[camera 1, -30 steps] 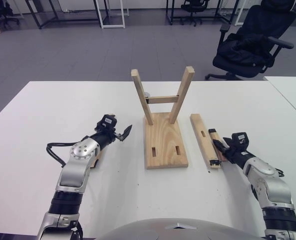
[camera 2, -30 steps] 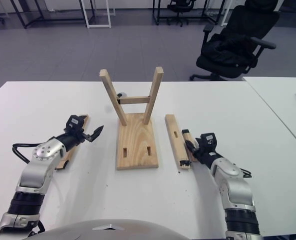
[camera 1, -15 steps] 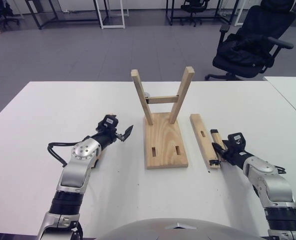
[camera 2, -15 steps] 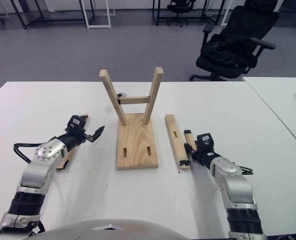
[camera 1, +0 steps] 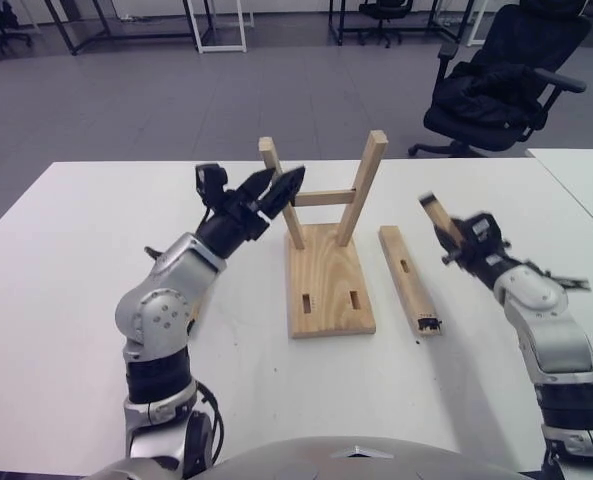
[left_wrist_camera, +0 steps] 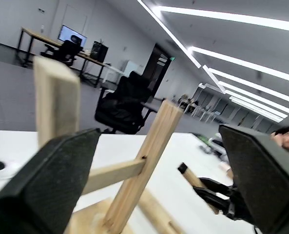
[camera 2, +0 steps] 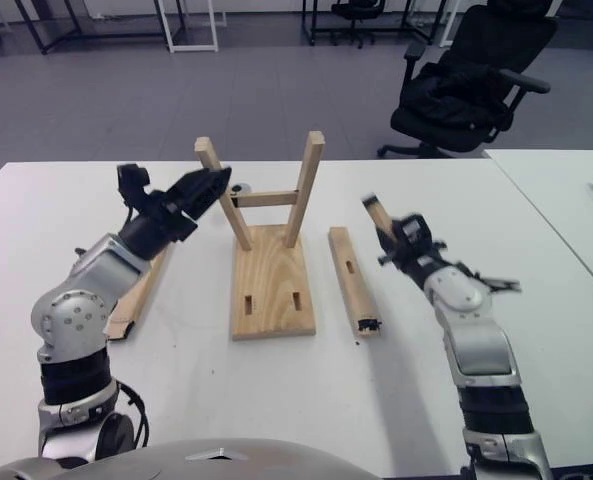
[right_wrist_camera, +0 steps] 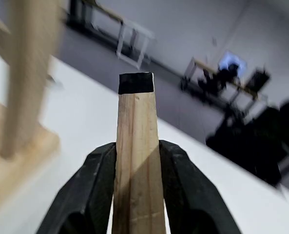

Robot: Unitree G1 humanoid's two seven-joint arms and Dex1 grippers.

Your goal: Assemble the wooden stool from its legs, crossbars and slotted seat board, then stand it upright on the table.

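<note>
A pale wooden seat board with two slots point(camera 1: 331, 285) lies flat on the white table point(camera 1: 66, 260). At its far end two upright wooden legs point(camera 1: 364, 190) stand joined by a thin wooden crossbar point(camera 1: 326, 198). The left hand point(camera 1: 276, 190) hangs raised at the board's far left corner, fingers spread wide beside the left leg; whether they touch it cannot be told. Right of the board, the right hand point(right_wrist_camera: 137, 156) is lifted off the table, pinching a short wooden stick with a black tip point(right_wrist_camera: 136, 112). A loose wooden leg point(camera 1: 408, 280) lies just right of the board, and a flat wooden piece point(camera 2: 141, 295) lies to its left.
</note>
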